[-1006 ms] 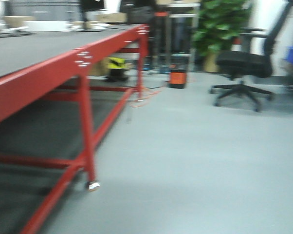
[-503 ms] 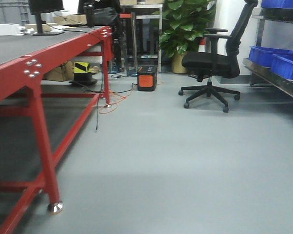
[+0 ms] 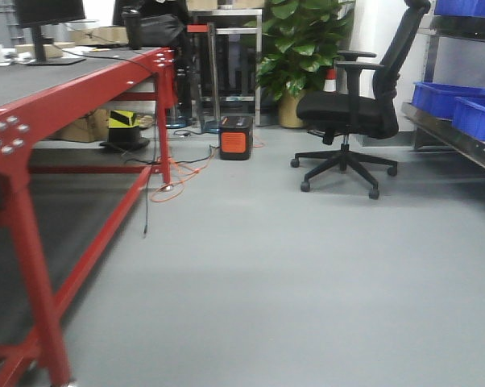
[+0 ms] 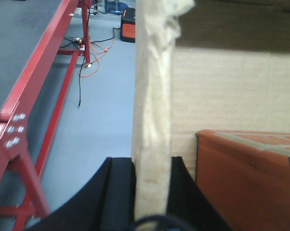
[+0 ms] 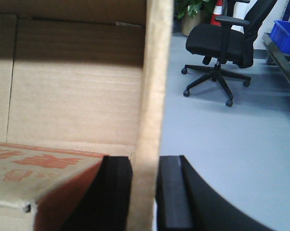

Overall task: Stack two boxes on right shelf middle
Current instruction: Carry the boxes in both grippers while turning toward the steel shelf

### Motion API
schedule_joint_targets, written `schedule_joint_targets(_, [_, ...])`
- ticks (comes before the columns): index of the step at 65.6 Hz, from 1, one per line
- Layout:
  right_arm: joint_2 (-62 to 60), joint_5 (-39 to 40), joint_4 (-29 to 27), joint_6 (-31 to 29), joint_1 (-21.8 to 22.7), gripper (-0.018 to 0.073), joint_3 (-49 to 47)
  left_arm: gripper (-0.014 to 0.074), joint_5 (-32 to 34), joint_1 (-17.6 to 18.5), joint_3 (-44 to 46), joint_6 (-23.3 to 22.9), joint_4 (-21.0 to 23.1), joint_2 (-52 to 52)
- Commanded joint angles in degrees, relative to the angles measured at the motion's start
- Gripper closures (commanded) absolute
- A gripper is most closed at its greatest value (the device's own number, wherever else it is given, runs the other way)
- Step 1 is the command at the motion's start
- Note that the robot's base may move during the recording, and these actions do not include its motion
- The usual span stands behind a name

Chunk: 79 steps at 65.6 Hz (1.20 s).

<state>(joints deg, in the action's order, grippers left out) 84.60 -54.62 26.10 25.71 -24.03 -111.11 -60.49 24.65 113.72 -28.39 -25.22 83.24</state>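
The large brown cardboard box is open-topped and held between both arms. My left gripper is shut on its left side wall. My right gripper is shut on its right side wall. A smaller box with an orange side and red print lies inside it, and also shows in the right wrist view. The steel shelf runs along the right edge of the front view, some way ahead. Neither the boxes nor my grippers show in the front view.
A red-framed table fills the left. A black office chair stands ahead on the right, near the shelf. Blue bins sit on the shelf. An orange and black device, floor cables and a plant are further back.
The front view has swung to the right: the red table and the chair slid left, and more of the shelf with blue bins came into view.
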Motion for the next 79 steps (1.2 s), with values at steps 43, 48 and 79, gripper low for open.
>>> schedule_joint_targets(43, [-0.7, 1.0, 5.6, 1.2, 1.0, 0.0712, -0.3, 0.0708, 2.0, -0.3, 0.8, -0.3, -2.3, -1.3])
schedule_joint_targets(48, [-0.7, 1.0, 5.6, 1.2, 1.0, 0.0712, -0.3, 0.0708, 2.0, -0.3, 0.8, -0.3, -2.3, -1.3])
schedule_joint_targets(79, [-0.7, 1.0, 5.6, 1.2, 1.0, 0.0712, -0.3, 0.0708, 2.0, -0.3, 0.8, -0.3, -2.3, -1.3])
